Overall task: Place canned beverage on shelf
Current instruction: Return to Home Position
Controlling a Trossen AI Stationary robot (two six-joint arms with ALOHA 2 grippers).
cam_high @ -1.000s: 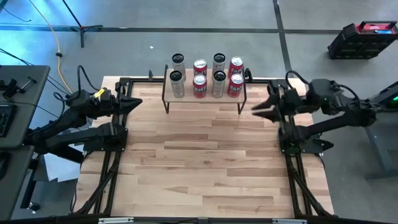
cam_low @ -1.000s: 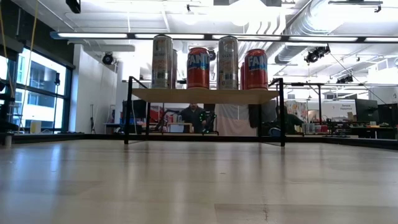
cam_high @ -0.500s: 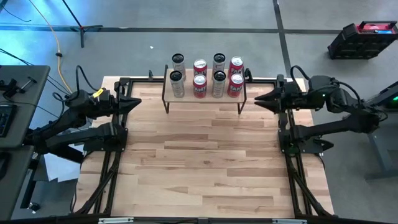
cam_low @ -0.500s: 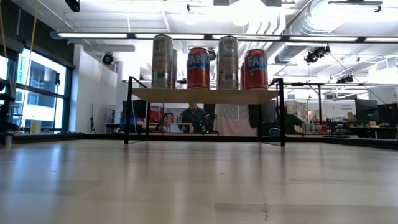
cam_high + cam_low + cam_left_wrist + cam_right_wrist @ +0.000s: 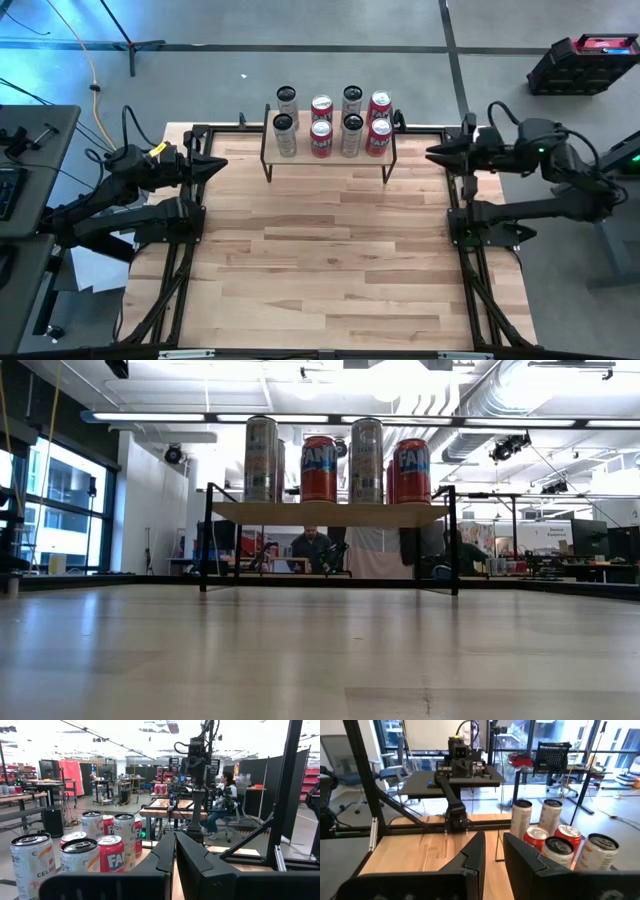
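The shelf (image 5: pixel 303 152) (image 5: pixel 330 513) stands on its thin black legs at the table's far middle. Several red and silver cans (image 5: pixel 321 135) (image 5: pixel 318 468) stand upright on its plank in two rows; they also show in the left wrist view (image 5: pixel 100 855) and the right wrist view (image 5: pixel 555 837). My left gripper (image 5: pixel 222 162) (image 5: pixel 175 842) hovers shut to the left of the shelf and holds nothing. My right gripper (image 5: pixel 430 153) (image 5: pixel 493 845) hovers to the right of the shelf, its fingers a narrow gap apart with nothing between them. No can is in either gripper.
Bare wooden tabletop (image 5: pixel 330 250) stretches from the shelf to the near edge. Black frame rails (image 5: pixel 465 270) run along the table's left and right sides. People sit in the room beyond the table (image 5: pixel 312 545) (image 5: pixel 220 800).
My right gripper has drawn back from the shelf toward the table's right edge and a little toward the far edge, swinging round until it points across the table past the shelf's front. Its finger gap looks unchanged. The cans and the shelf have stayed put.
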